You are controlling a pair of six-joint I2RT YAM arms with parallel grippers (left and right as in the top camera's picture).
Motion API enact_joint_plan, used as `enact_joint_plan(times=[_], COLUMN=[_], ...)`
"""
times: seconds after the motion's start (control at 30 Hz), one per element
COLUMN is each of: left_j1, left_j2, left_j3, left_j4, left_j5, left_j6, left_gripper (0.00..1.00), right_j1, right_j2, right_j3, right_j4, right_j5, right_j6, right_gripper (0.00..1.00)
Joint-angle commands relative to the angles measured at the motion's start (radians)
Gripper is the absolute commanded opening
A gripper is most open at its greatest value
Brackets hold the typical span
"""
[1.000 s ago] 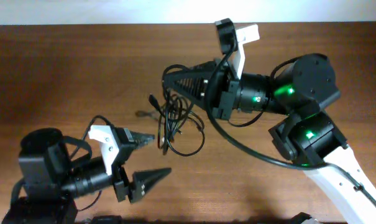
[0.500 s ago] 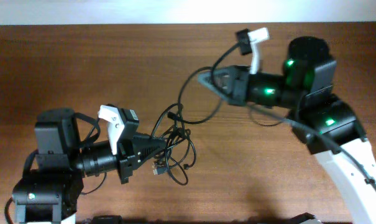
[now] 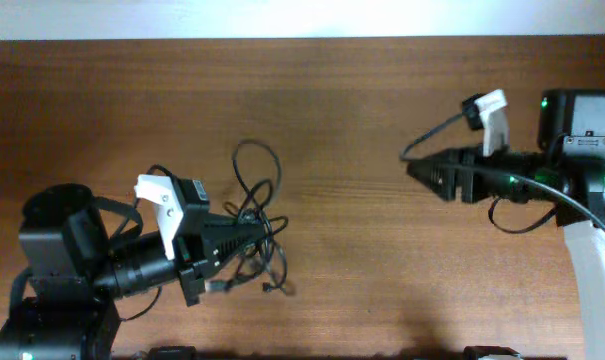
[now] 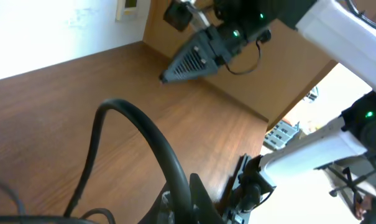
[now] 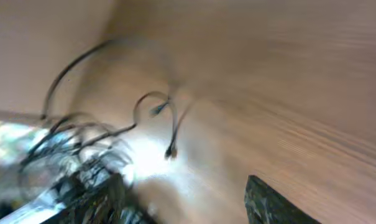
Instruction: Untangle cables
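We read this as the pulling-apart step of the untangling, with only one arm still engaged now. The left hand (image 3: 263, 231) looks closed to a single wedge, and its tip sits in the cables (image 3: 254, 212). In its own wrist view a thick black strand rises from right at the fingertips, so we judge it is pinching at least one strand. We cannot tell which strand, or how many. The cables lie knotted right at the left hand's tip. One open loop reaches out past the tip toward the far side of the surface (image 3: 362, 270). A thin plug end (image 3: 269, 289) trails just beside the tip on the near side. The right hand (image 3: 414, 170) hovers well apart from the left hand, out across bare wood, and holds nothing. Its wrist view is blurred, but the fingers (image 5: 268, 202) show at opposite lower corners with a wide gap between them, so we take it to be spread open. The tangle is not yet loosened: the strands cross one another tightly at the left hand's tip. For the next move we would bring the right hand back toward the left hand and pick out a single strand, most easily the open loop or the plug end. It should close on that alone and draw it away while the left hand anchors the rest. The risk we see is the whole bundle dragging along instead of one cable sliding free.
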Motion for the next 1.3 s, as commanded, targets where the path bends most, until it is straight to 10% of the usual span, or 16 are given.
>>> enact_joint_plan(times=[0.0, 0.13, 0.77, 0.8, 0.87, 0.93, 1.0, 1.27], left_j1=[0.001, 0.001, 0.000, 0.000, 0.000, 0.000, 0.000, 0.001], left_j2=[-0.010, -0.010, -0.010, -0.010, -0.010, -0.010, -0.010, -0.010], left_j3=[0.026, 0.026, 0.026, 0.026, 0.026, 0.026, 0.026, 0.026], left_j4=[0.119, 0.329, 0.577, 0.579, 0.579, 0.579, 0.579, 0.579], left_j5=[0.022, 0.022, 0.082, 0.078, 0.066, 0.045, 0.028, 0.067], left_j6=[-0.314, -0.761, -0.951, -0.951, -0.948, -0.948, -0.948, -0.948], left_gripper=[0.00, 0.00, 0.03, 0.03, 0.03, 0.02, 0.03, 0.03], right_j1=[0.121, 0.328, 0.537, 0.555, 0.570, 0.582, 0.587, 0.291], right_j2=[-0.008, -0.008, 0.183, 0.183, 0.183, 0.183, 0.183, 0.183], right_j3=[0.004, 0.004, 0.003, 0.003, 0.003, 0.003, 0.003, 0.003], right_j4=[-0.072, 0.064, 0.384, 0.383, 0.388, 0.394, 0.398, 0.394], right_j5=[-0.187, -0.188, -0.288, -0.288, -0.288, -0.288, -0.288, -0.161], right_j6=[-0.395, -0.507, -0.333, -0.334, -0.334, -0.334, -0.334, -0.057], right_gripper=[0.58, 0.62, 0.40, 0.59, 0.60, 0.47, 0.04, 0.04])
